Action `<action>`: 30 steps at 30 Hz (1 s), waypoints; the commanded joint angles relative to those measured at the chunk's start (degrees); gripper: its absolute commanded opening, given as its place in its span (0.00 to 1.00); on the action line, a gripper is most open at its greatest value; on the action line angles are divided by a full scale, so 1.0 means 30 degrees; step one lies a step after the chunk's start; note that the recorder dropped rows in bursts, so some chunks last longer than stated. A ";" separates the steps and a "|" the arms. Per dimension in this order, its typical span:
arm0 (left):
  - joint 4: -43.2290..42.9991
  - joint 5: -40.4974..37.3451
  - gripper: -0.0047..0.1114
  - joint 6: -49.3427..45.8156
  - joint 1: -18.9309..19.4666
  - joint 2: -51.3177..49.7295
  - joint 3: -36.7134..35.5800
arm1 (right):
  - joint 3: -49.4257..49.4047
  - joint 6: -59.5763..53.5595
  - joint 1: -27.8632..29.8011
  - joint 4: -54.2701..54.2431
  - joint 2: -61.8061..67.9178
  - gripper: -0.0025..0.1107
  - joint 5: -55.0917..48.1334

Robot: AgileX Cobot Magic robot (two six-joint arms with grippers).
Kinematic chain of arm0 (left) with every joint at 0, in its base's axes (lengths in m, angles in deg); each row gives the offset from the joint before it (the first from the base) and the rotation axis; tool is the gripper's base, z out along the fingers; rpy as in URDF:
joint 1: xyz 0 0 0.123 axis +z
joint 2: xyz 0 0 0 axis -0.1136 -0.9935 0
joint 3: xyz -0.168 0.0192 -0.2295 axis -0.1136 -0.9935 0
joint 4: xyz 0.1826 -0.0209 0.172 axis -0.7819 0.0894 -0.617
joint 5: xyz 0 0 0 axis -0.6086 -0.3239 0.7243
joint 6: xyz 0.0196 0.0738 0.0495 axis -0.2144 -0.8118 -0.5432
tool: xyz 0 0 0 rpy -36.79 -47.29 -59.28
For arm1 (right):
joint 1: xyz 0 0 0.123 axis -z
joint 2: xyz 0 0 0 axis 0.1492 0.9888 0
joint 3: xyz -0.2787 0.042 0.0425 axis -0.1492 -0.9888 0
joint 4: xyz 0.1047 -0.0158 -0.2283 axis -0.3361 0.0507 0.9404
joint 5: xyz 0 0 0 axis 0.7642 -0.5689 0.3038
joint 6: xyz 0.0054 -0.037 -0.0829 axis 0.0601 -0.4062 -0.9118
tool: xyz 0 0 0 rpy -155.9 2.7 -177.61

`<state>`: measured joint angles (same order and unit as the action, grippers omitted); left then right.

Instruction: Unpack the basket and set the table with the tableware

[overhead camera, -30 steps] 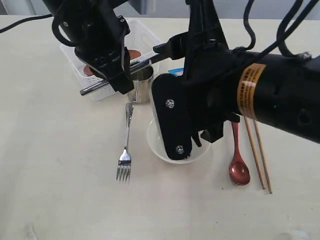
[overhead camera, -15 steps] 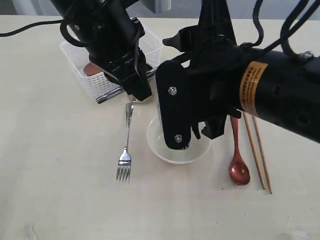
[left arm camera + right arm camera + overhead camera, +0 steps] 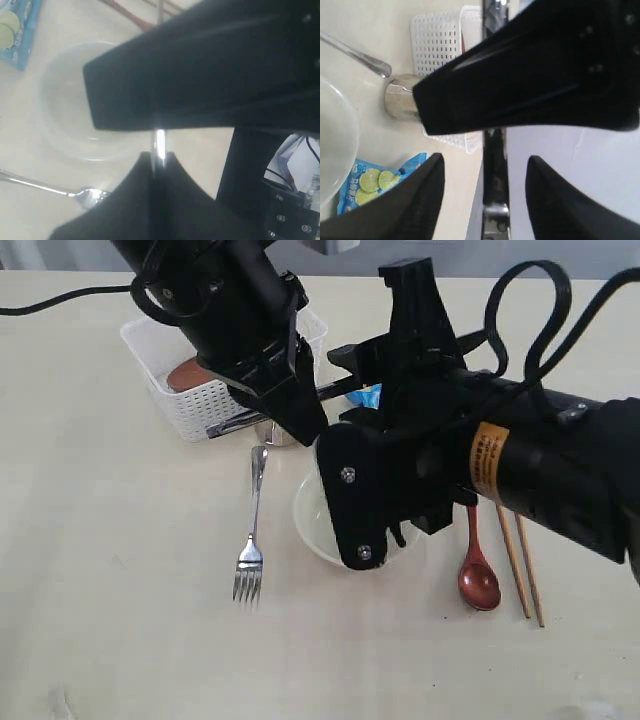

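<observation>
Cream table [image 3: 100, 620] holds one fork [image 3: 251, 535], one bowl [image 3: 310, 522], one spoon [image 3: 478, 580], two chopsticks [image 3: 514, 565].

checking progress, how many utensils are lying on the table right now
4: the fork left of the bowl, the red spoon right of it, two chopsticks side by side beyond the spoon. Others may be hidden.

1. Btm & lower left of frame: table [image 3: 120, 640] bare, wide room.
2. Centre: fork [image 3: 250, 540], bowl [image 3: 305, 525]; left arm [image 3: 220, 310] & right arm [image 3: 540, 460] crowd above.
3. Right: spoon [image 3: 478, 582], chopsticks [image 3: 525, 580] block.
4. Upper left: basket [image 3: 185, 405], knife [image 3: 232, 425] across its front.
</observation>
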<state>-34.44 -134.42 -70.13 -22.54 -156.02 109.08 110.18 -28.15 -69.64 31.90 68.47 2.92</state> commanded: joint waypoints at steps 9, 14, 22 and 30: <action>0.1306 -0.0022 0.06 -0.0780 -0.0126 0.0215 -0.0110 | -0.0008 0.3815 -0.0001 0.1194 0.0036 0.02 -0.0105; 0.0175 -0.0022 0.36 -0.0760 -0.0046 0.0227 0.0183 | -0.0008 0.3800 -0.0001 0.0426 0.0036 0.02 -0.0105; -0.2329 0.1150 0.58 0.0583 -0.0046 0.0998 0.2845 | -0.0008 0.3800 -0.0001 -0.2467 0.0036 0.02 -0.0105; -0.3604 0.4500 0.58 0.2677 0.1858 0.3432 0.3674 | 0.1574 0.3971 -0.0001 -1.4555 0.0036 0.02 -0.2472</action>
<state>-44.63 -122.96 -64.99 -19.48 -148.14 119.82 112.04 -17.10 -69.64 1.95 68.69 -0.48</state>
